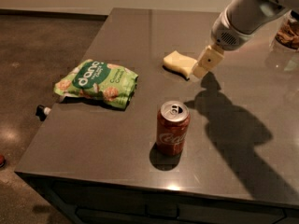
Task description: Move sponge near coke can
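Observation:
The pale yellow sponge [176,62] lies flat on the dark table [247,148], towards the back middle. The red-brown coke can [173,128] stands upright nearer the front edge, well in front of the sponge and apart from it. My gripper [206,63] comes in from the upper right on a white arm and hangs just at the sponge's right end, low over the table. It holds nothing that I can see.
A green snack bag [96,83] lies on the left part of the table, left of the can. A clear jar [285,37] with brown contents stands at the far right edge. A small black-and-white object [42,111] lies on the floor to the left.

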`<state>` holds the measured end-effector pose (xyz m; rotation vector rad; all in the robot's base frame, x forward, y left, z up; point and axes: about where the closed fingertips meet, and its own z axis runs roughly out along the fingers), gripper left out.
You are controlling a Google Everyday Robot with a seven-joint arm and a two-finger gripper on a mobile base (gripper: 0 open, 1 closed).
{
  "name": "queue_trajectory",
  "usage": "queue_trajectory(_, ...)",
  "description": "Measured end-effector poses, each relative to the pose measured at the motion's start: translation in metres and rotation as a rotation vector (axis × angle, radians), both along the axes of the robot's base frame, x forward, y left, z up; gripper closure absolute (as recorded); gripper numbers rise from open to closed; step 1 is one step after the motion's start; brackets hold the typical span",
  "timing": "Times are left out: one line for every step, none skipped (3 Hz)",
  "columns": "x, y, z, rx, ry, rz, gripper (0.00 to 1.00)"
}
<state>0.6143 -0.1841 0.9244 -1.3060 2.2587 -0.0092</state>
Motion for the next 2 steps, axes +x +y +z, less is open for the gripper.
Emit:
queue_trajectory(0.033, 0.004, -0.024, 0.044, 0.008, -0.080, 0.00)
queue_trajectory(0.056, 0.010, -0.041, 0.070, 0.020, -0.134, 0.00)
